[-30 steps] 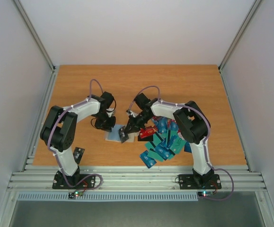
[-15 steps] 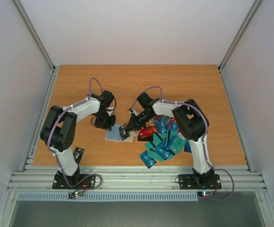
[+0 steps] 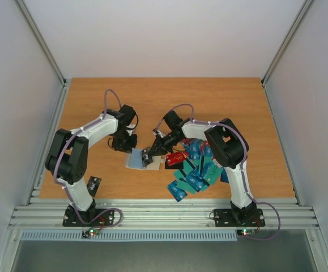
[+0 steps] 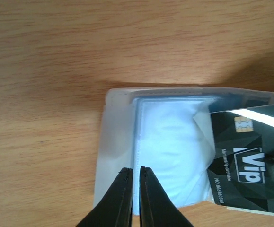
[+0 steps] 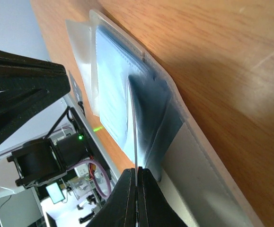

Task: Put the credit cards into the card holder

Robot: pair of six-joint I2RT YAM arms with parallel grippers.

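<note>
The right tool [image 5: 137, 173] grasps a black card [image 4: 250, 161] at the card holder's [image 4: 115, 142] sleeve. The left tool's [image 4: 136, 174] grip is unclear. Many credit cards [image 3: 195, 171] lie loose to the holder's right.

Table [image 3: 220, 102]: orange-brown, wood-grain pattern
Card holder [image 4: 114, 142]: cream-beige cover; sleeves [image 4: 167, 142] pale blue-grey, translucent
Black card [image 4: 255, 161]: black with dark-grey faceted pattern, white "Vip" lettering, gold chip, pale lower edge
Credit cards [image 3: 195, 170], pile: mostly teal and blue, some red, light print
</note>
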